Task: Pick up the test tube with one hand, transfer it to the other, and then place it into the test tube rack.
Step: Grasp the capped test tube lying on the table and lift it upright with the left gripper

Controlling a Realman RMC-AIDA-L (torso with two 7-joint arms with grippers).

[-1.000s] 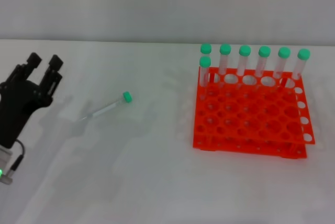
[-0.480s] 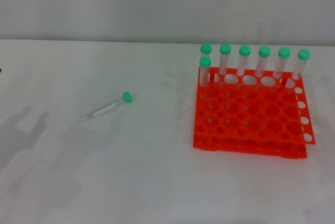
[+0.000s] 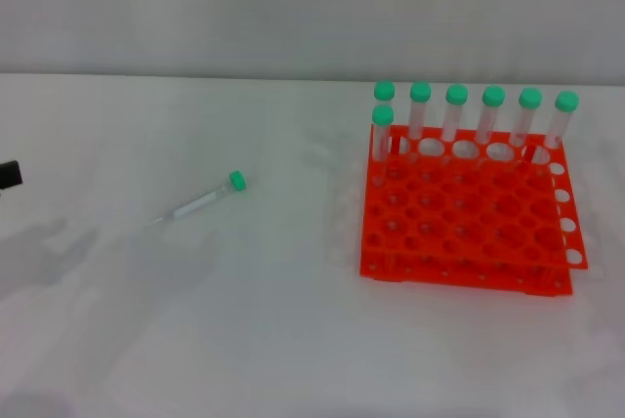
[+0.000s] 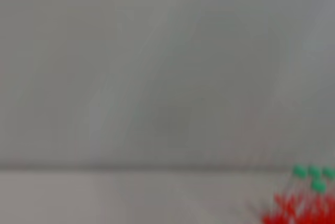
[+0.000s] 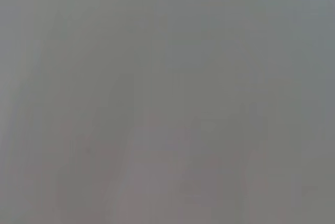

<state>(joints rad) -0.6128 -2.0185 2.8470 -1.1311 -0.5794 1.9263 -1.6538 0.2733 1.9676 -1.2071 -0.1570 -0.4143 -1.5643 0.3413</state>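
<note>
Tube (image 3: 205,197) flat on table (image 3: 244,320), rack (image 3: 464,208) apart

Only a small black piece of the left gripper (image 3: 9,176) showed in the head view, cut off at the far left edge of the frame, about halfway down. Too little of it was visible to tell how its fingers stood or how the wrist was turned. No part of the left arm behind it appeared. The right arm and its gripper were outside the head view, and neither wrist view showed any finger or arm part.
</note>
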